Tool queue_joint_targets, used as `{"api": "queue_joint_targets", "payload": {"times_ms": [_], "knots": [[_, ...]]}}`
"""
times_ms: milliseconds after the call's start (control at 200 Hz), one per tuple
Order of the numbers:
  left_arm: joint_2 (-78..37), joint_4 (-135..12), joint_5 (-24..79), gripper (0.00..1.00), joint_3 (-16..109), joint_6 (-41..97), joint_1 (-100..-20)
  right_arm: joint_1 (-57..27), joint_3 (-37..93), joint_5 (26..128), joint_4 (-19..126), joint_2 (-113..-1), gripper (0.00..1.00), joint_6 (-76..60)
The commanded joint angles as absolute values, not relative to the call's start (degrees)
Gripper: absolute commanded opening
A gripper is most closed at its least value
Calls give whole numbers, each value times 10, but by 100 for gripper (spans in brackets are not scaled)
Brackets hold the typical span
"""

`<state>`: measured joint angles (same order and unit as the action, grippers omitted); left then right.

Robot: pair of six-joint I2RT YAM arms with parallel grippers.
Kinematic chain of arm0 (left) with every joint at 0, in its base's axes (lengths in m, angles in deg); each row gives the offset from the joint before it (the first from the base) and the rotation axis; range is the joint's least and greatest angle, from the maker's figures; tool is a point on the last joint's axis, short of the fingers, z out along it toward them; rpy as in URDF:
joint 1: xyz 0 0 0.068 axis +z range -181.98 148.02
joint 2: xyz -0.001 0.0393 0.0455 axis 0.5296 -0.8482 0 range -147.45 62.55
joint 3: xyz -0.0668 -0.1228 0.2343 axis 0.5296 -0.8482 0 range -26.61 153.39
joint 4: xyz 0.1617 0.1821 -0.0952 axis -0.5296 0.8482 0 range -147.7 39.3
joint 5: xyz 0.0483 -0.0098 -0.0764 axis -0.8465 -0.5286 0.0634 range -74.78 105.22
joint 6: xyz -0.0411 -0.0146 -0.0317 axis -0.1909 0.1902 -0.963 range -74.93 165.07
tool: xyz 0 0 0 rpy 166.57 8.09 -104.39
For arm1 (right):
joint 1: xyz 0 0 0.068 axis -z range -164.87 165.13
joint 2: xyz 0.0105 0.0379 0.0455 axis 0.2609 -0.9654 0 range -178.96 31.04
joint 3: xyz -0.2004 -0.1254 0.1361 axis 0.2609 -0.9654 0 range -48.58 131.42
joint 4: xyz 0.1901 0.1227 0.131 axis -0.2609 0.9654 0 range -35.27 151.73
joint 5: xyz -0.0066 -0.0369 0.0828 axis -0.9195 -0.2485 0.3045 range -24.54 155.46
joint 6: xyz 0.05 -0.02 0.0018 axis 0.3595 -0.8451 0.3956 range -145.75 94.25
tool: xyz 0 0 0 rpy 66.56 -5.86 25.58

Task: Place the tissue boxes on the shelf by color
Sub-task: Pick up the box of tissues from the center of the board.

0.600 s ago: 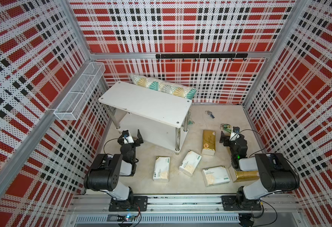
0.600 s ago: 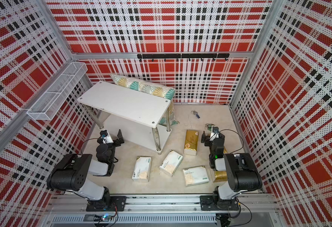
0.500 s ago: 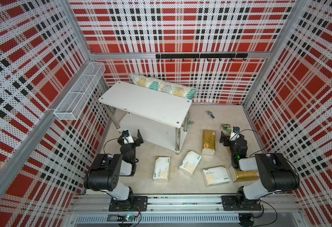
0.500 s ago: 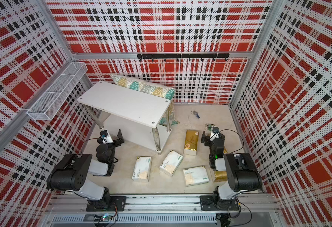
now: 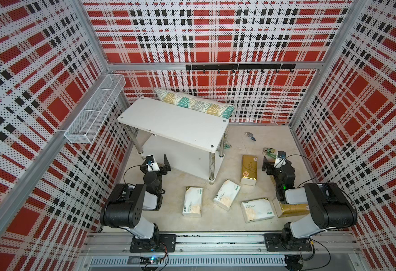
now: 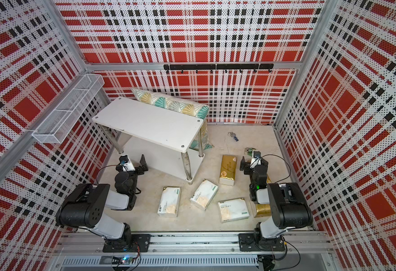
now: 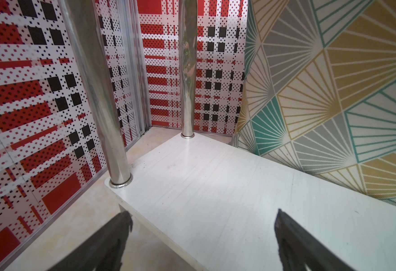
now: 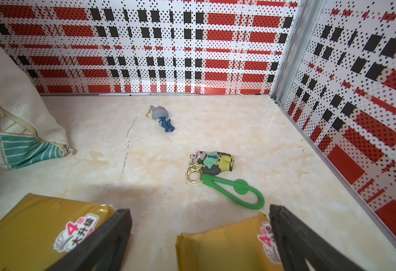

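Note:
The white two-tier shelf (image 5: 173, 124) stands at the back left with both tiers bare. Three white tissue boxes (image 5: 192, 201), (image 5: 226, 194), (image 5: 257, 210) lie on the floor in front. One gold tissue box (image 5: 249, 169) lies right of the shelf's leg. Another gold tissue box (image 5: 293, 209) is half hidden under the right arm. A third gold tissue box (image 8: 225, 248) lies just below my open right gripper (image 8: 200, 211). My left gripper (image 7: 201, 218) is open and empty at the front corner of the shelf's lower tier (image 7: 215, 187).
A teal-and-gold pillow (image 5: 194, 104) leans behind the shelf. Two keychain figures (image 8: 161, 117), (image 8: 215, 162) lie on the floor beyond the right gripper. A wire basket (image 5: 93, 115) hangs on the left wall, a hook rail (image 5: 239, 66) on the back wall.

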<state>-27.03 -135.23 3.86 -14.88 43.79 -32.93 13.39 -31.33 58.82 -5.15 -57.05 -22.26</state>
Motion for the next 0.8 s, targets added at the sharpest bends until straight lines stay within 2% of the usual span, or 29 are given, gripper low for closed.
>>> {"api": "queue_joint_targets", "payload": {"times_ms": [0,341,451,626,797], "knots": [[-273,-1352,46,99,-138,434,-325,135,-306,587,-57,-574,100,-220],[-267,-1351,62,98,-142,430,-319,136,-292,613,-25,-564,100,-230],[-235,-1330,48,95,-141,439,-331,128,-240,608,115,-516,100,-237],[-164,-1260,0,100,-134,451,-353,107,-214,575,203,-475,100,-208],[-115,-1184,14,99,-100,440,-345,62,-174,516,319,-456,100,-196]]}}
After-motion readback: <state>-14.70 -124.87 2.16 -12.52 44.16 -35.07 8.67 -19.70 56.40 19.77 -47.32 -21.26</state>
